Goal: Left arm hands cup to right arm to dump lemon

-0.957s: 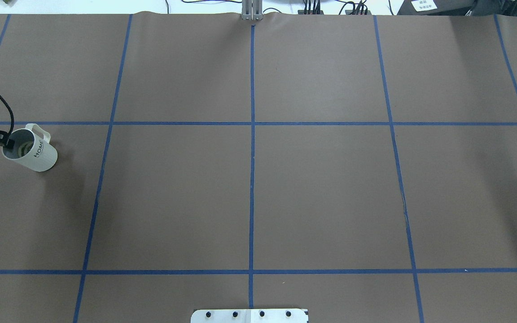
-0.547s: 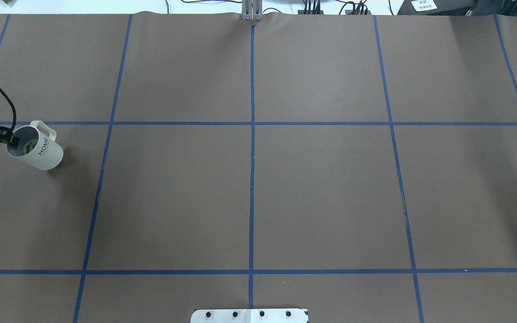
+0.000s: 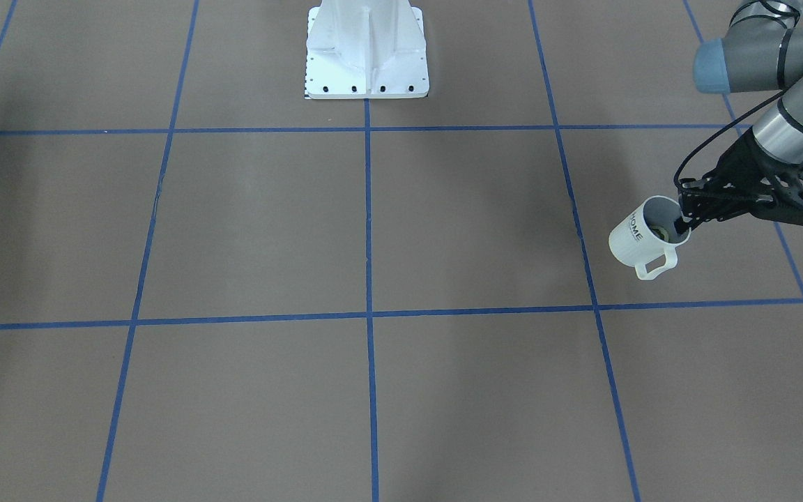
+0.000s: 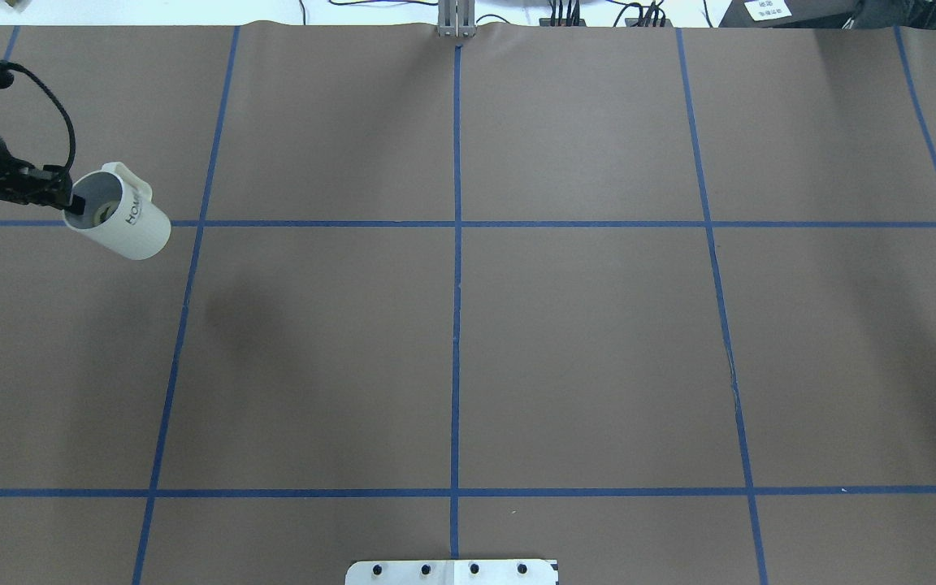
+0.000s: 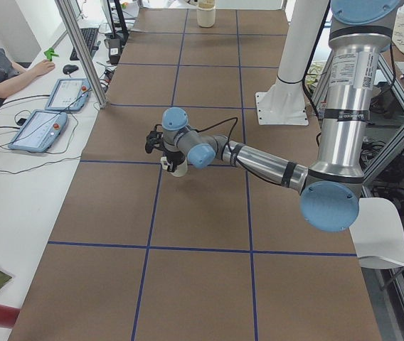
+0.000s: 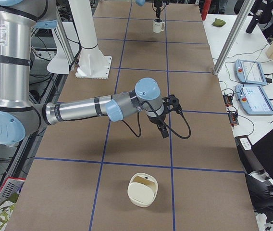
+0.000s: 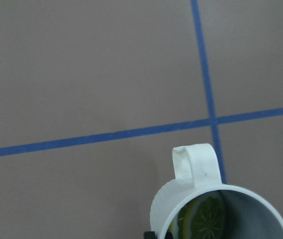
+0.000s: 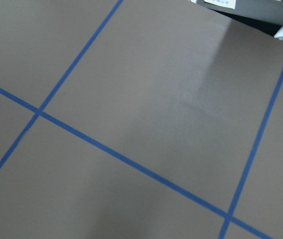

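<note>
The white "HOME" cup (image 4: 131, 223) hangs tilted above the table at the left, its shadow apart from it. My left gripper (image 4: 70, 203) is shut on the cup's rim, one finger inside. The cup also shows in the front-facing view (image 3: 635, 240), with the left gripper (image 3: 684, 224) on its rim. The lemon (image 7: 204, 219) lies inside the cup (image 7: 196, 167), a yellow-green slice; it also shows in the overhead view (image 4: 102, 214). The right gripper (image 6: 164, 129) shows only in the exterior right view, above the brown table; I cannot tell whether it is open or shut.
The white robot base (image 3: 366, 49) stands at the table's near middle edge. A cream round container (image 6: 142, 190) sits on the table at the robot's right end. Blue tape lines (image 4: 456, 223) grid the brown table. Operators' tablets (image 6: 252, 72) lie beside the table.
My left gripper has lifted the cup and carried it toward the table's far side and a little to the right. The cup's shadow has separated from it.
</note>
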You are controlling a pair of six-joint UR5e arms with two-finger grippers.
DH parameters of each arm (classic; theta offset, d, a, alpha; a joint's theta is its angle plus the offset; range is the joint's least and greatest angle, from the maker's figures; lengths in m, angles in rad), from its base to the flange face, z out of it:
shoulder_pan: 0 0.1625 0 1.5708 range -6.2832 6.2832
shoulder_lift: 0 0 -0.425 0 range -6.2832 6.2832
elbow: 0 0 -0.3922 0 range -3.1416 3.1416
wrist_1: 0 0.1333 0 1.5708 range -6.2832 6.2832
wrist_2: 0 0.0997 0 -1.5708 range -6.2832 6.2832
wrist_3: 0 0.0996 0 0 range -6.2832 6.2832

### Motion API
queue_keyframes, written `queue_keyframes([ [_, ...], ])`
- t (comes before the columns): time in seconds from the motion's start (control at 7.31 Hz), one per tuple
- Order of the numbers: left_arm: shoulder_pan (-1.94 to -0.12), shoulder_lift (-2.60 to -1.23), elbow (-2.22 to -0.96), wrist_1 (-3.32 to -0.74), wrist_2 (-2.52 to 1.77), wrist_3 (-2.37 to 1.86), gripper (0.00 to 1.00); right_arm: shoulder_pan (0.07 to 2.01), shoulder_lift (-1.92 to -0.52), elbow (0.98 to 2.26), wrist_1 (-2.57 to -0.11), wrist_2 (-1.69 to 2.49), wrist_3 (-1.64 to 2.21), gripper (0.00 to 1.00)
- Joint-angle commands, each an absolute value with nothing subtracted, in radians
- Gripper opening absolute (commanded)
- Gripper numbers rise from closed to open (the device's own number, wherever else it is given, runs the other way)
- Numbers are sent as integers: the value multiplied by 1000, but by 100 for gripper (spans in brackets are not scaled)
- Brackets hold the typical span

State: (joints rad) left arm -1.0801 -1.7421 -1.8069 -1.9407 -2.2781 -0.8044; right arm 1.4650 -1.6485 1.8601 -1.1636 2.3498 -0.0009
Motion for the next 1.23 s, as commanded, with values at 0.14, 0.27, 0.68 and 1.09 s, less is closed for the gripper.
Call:
queue_keyframes([
  [0.14, -1049, -1917, -1813, -1888, -2303, -1041, 0, 1356, -1547, 1804, -936, 2335, 61, 95],
  [0.27, -1007, -1965, -1813, -1890, -2299, -1122, 0, 1330, -1501, 1807, -934, 2315, 92, 94],
  [0.68, -889, -2150, -1801, -1890, -2241, -1412, 0, 1176, -1418, 1802, -815, 2195, 135, 94],
  [1.09, -861, -2287, -1715, -1888, -2215, -1523, 0, 987, -1274, 1801, -815, 2028, 198, 95],
])
